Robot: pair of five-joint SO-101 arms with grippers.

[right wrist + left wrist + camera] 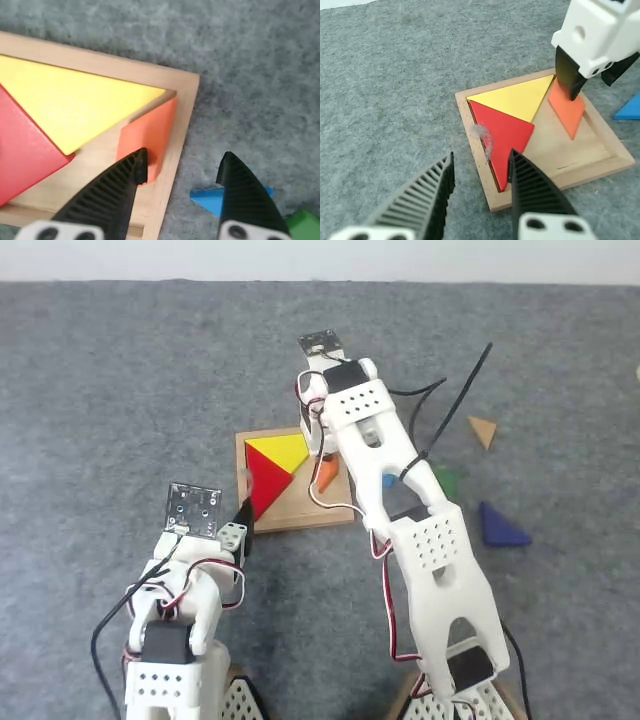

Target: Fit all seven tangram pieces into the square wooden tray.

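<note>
Risk: right hand (185, 165), jaws wide apart w/ nothing gripped, could shove the orange piece (150, 135) up onto the tray (187, 100) rim or jam it vs. the yellow triangle (75, 100), since just one fingertip (137, 162) touched it. Piece lay at that fingertip, inside the tray. Left hand (481, 157) hung open & empty, red triangle (502, 132) just beyond its tips.

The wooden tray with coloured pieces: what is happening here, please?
Two robot arms work at the tray. A yellow triangle and a red triangle lie inside. The right gripper, open, has one finger against an orange piece at the tray's edge. The left gripper, open, hovers at a corner. Four more pieces lie on the carpet.
</note>
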